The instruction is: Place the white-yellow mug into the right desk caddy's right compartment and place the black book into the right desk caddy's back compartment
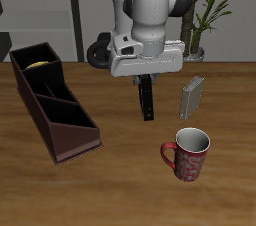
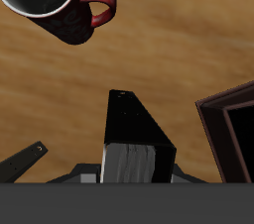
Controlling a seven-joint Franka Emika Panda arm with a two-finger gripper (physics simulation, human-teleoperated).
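Your gripper (image 1: 146,78) is clamped on the black book (image 1: 147,98), hanging on end above the table (image 1: 120,185), between the right desk caddy (image 1: 52,100) and grey book (image 1: 192,96); red mug (image 1: 187,154) nearer the front.

the robot arm (image 1: 150,5) is big and round, mostly white, with smooth fat parts like tubes joined together. one round joint has a grey cap on it with a small dark dot in the middle. there are dark grey bands where the parts meet. at the end sits a wide, flat, light grey block with a little dark mark on its side. black bits stick out from under that block
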